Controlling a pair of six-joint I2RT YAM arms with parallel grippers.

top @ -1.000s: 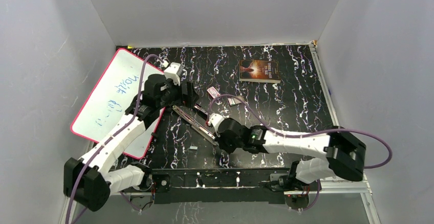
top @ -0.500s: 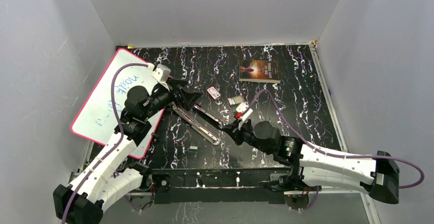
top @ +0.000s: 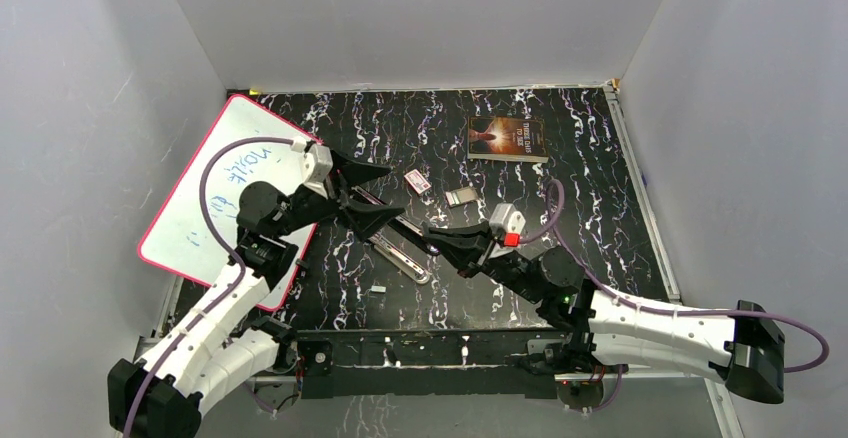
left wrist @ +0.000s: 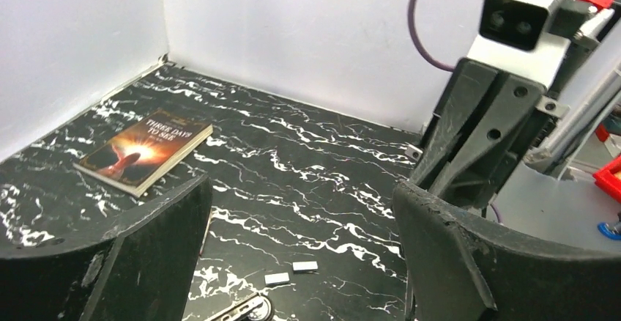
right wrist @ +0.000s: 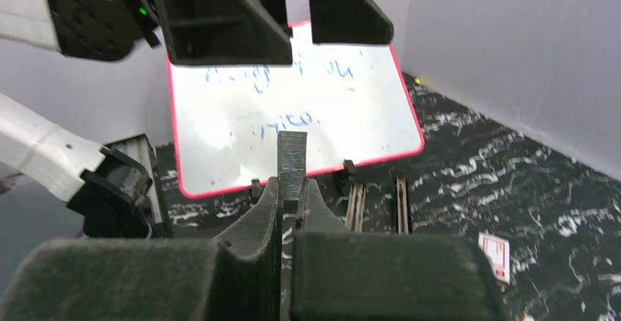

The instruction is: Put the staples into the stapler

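On the black marbled desk (top: pixel 590 208), a small silvery piece (top: pixel 377 288) lies close to the near edge. Just beyond it, around the middle of the desk, the right gripper (top: pixel 436 235) is clamped on a short strip of staples (right wrist: pixel 292 161), which stands up out of its closed fingertips. Beside it the stapler (top: pixel 395 255) lies opened out flat, running diagonally toward the left. The left gripper (top: pixel 395 189) hovers over the stapler's far end, jaws spread wide and holding nothing. Two loose strips (left wrist: pixel 277 278) rest on the desk near the stapler's tip. Farther back sit a small pink-and-white packet (top: pixel 417 182) and a small grey box (top: pixel 460 196). A red-rimmed whiteboard (top: pixel 215 193) with blue scribbles lies at the left edge, and a paperback book (top: pixel 507 139) lies close to the far edge.
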